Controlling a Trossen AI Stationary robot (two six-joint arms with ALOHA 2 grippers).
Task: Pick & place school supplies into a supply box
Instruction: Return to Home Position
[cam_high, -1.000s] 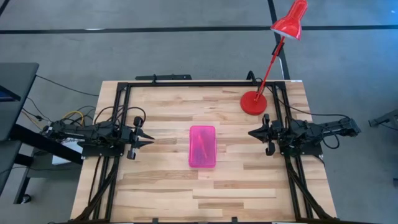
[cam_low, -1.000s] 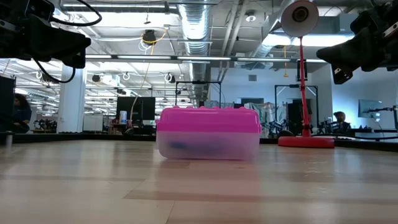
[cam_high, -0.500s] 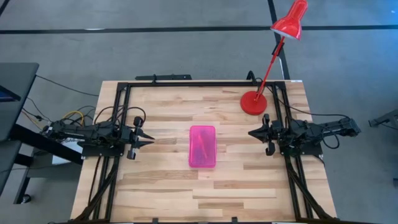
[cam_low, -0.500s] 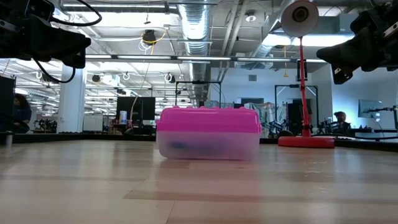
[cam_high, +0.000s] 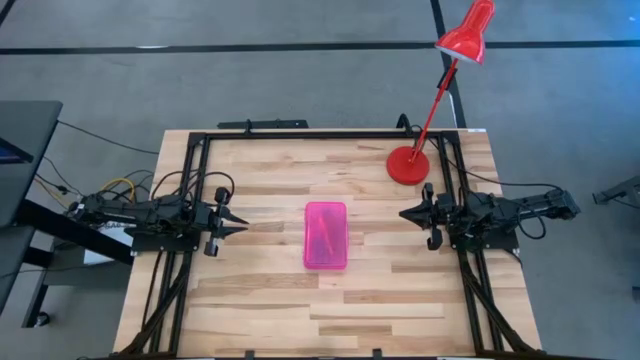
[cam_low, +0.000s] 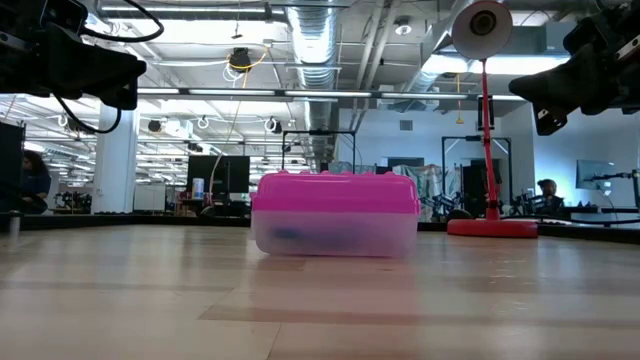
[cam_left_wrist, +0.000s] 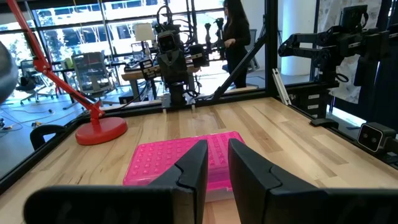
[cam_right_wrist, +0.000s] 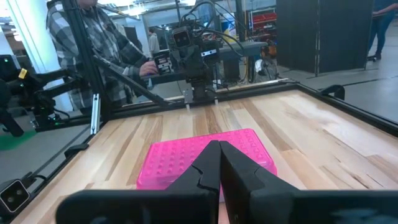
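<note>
1. supply box stands mid table, the one obstacle there.
2. red lamp base blocks the corner at its 2 o'clock.
3. bare wood lies free at its 6, 9, 12 and 3 o'clock.

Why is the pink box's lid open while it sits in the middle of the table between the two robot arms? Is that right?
Not quite: the lid is shut, lying flat on the supply box in the low view. The rest is right: the box sits in the middle of the table between the left gripper and right gripper, neither touching it.
</note>
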